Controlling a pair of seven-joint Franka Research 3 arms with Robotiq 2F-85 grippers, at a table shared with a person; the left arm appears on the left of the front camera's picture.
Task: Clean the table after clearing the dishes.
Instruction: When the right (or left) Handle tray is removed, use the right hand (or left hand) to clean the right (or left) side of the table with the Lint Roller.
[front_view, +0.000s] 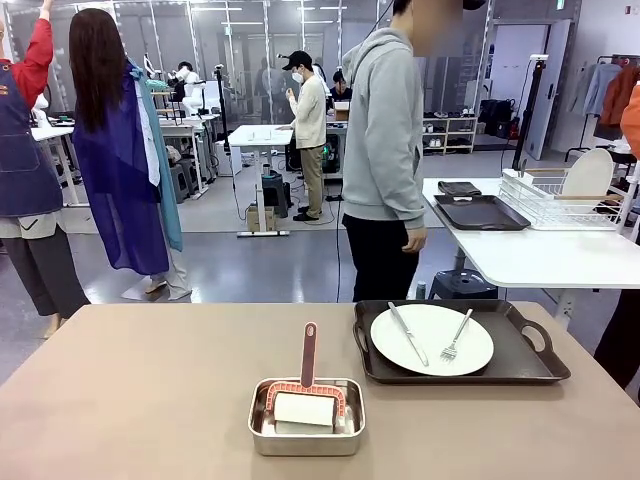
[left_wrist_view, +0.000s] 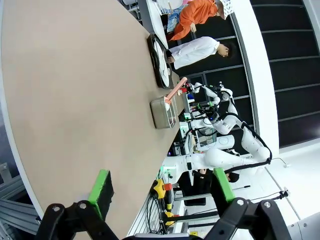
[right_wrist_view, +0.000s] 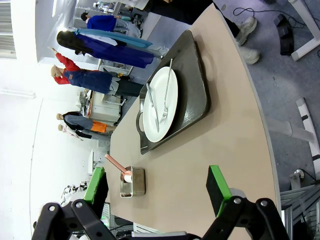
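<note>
Taupe counter | dark tray at its far right, carrying white plate, knife and fork lying on the plate | steel pan with pink-handled roller near middle, just left of tray | left gripper apart, empty | right gripper apart, empty

On the table, near its front edge and about midway across, sits a small pan with a roller in it, the handle pointing to the far side. Behind it to the right lies a handled tray bearing a plate, with the knife left of the fork. A person stands beyond the far edge. Farther right, a second table carries a dish rack.
</note>
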